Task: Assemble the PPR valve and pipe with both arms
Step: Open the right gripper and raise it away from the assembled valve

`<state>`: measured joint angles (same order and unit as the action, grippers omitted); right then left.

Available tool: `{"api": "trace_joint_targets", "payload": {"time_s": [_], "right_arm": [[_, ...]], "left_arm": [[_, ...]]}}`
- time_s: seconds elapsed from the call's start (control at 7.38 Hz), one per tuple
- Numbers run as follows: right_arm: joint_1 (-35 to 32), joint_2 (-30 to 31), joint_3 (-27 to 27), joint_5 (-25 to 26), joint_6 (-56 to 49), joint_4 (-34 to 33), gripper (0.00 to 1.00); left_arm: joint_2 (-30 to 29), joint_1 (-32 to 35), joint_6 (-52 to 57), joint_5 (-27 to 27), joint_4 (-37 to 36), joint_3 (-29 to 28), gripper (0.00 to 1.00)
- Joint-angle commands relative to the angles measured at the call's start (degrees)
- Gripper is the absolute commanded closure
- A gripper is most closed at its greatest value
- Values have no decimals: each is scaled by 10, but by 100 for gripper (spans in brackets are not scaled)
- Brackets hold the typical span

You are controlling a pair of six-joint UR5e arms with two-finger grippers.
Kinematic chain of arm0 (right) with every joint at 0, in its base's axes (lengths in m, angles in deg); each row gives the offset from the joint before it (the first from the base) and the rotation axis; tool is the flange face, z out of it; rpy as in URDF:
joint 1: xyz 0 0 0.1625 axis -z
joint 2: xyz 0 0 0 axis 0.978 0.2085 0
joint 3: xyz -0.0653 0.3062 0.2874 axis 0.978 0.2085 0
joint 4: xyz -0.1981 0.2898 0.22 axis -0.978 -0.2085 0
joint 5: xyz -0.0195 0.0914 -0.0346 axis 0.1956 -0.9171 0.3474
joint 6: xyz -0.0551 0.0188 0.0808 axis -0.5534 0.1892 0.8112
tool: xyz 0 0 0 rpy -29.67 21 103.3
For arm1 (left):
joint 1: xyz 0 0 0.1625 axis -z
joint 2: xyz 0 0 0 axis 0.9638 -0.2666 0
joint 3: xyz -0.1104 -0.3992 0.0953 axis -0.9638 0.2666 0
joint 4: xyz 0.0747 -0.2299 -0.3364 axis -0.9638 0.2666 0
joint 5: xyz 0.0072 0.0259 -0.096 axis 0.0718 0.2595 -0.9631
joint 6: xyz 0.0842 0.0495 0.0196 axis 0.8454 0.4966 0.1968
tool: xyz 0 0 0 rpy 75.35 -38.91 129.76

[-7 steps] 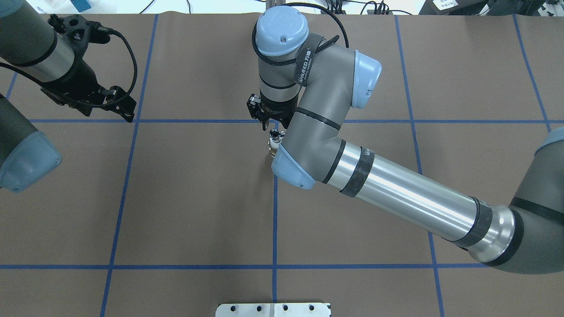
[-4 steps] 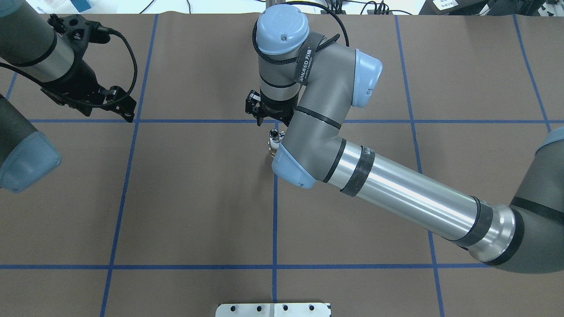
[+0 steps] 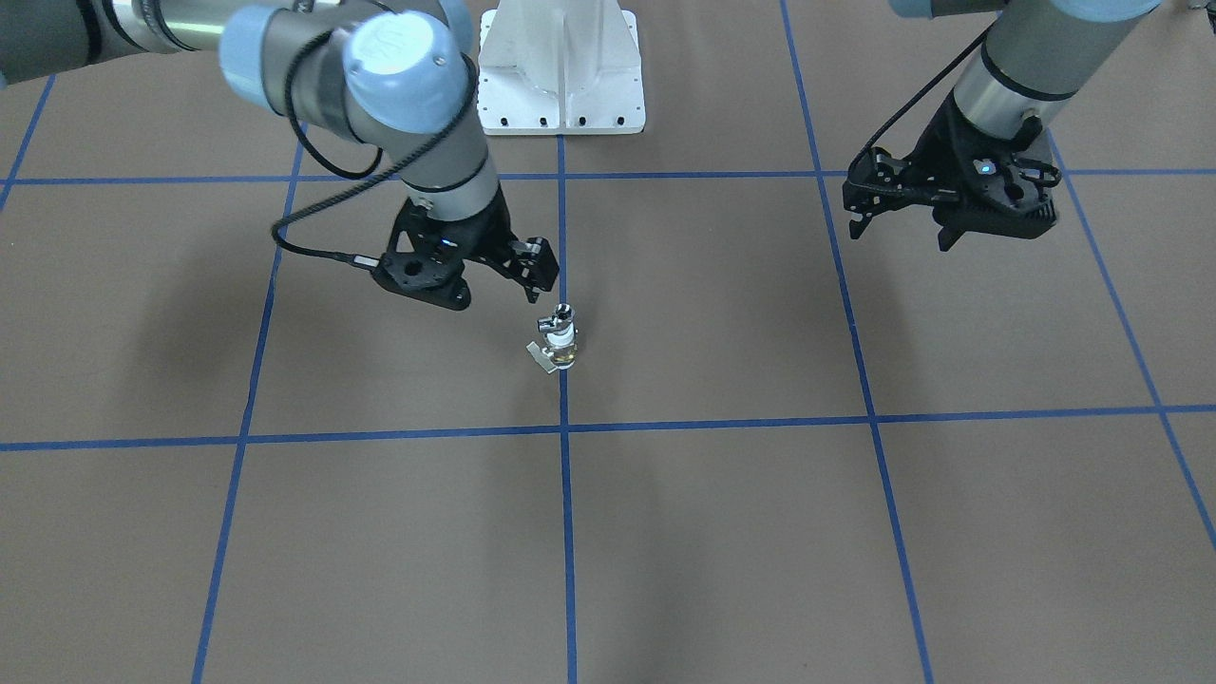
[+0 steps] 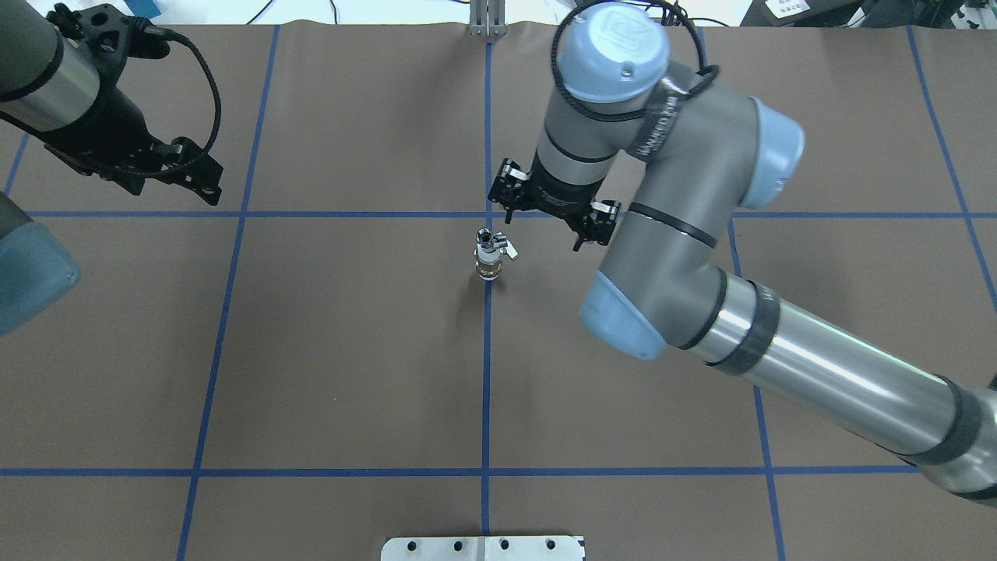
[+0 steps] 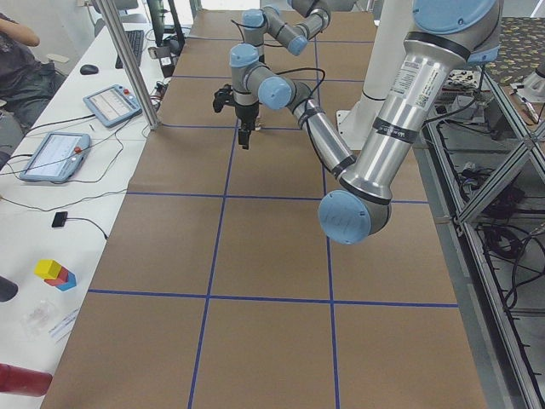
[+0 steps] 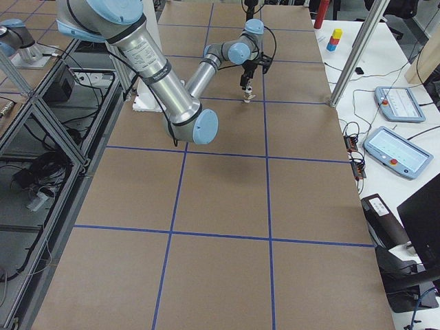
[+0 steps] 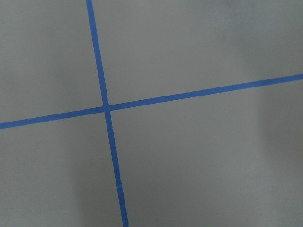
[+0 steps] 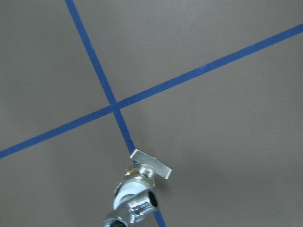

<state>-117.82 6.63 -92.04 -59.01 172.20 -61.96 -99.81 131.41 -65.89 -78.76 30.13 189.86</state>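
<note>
At counter (image 4: 350, 351) centre: PPR valve (image 4: 489, 267) stood upright, pipe (image 4: 487, 237) atop. My right fingers (image 3: 541, 270), released, hung just beside; a brush might topple it. My left fingers (image 4: 204, 181), released, far left.

right wrist | PPR valve (image 8: 129, 187) on blue tape line (image 8: 94, 61); pipe (image 8: 141, 204) joined at its end

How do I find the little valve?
On the brown table, find the blue tape cross by the right gripper. The PPR valve stands upright on the tape line beside it. It is the only loose piece there: white and brass, with the silver pipe on top.
</note>
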Motion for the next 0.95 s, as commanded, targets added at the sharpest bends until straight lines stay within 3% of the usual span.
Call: {"api": "trace_joint_targets", "payload": {"time_s": [0.0,0.54,0.81], "right_arm": [[-42,117,-102,-4,-98,-1,0],[-149,348,-211,-11,-345,6,0],[-219,398,-200,-53,-476,5,0]], "left_arm": [[66,42,85,0,-6,37,1],[178,146,298,-1,-5,57,1],[208,183,363,-4,-6,52,1]]}}
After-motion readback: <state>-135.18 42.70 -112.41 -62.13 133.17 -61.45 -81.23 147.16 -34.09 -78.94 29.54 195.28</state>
